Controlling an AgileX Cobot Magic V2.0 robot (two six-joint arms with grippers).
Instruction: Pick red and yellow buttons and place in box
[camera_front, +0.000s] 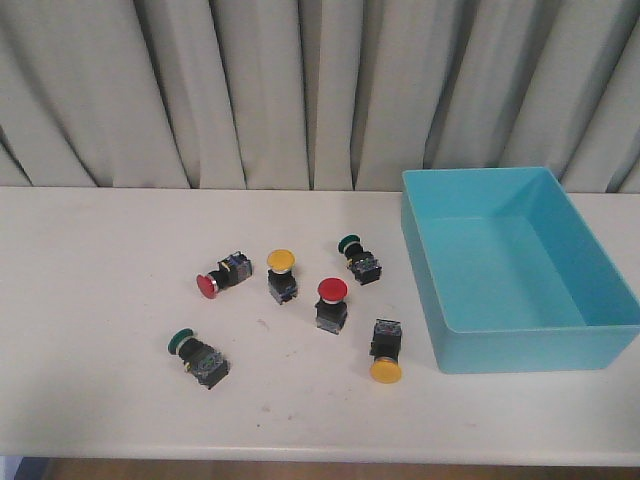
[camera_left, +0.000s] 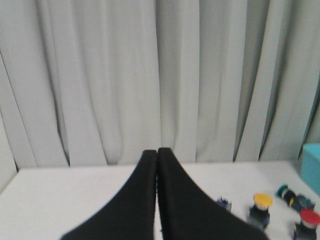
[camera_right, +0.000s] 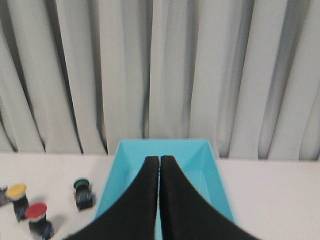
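A white table (camera_front: 100, 330) is carrying six push buttons and a turquoise box (camera_front: 520, 350) at its right. Two red buttons (camera_front: 331, 302), two yellow buttons (camera_front: 282, 272) and two green buttons (camera_front: 198, 357) are sitting scattered left of the box.

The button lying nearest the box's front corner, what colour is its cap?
Yellow. The button lies tipped over beside the box, best seen in the front view.

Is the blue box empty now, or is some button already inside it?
Empty. In the front view the box shows only its bare blue floor, and all six buttons lie outside it on the table.
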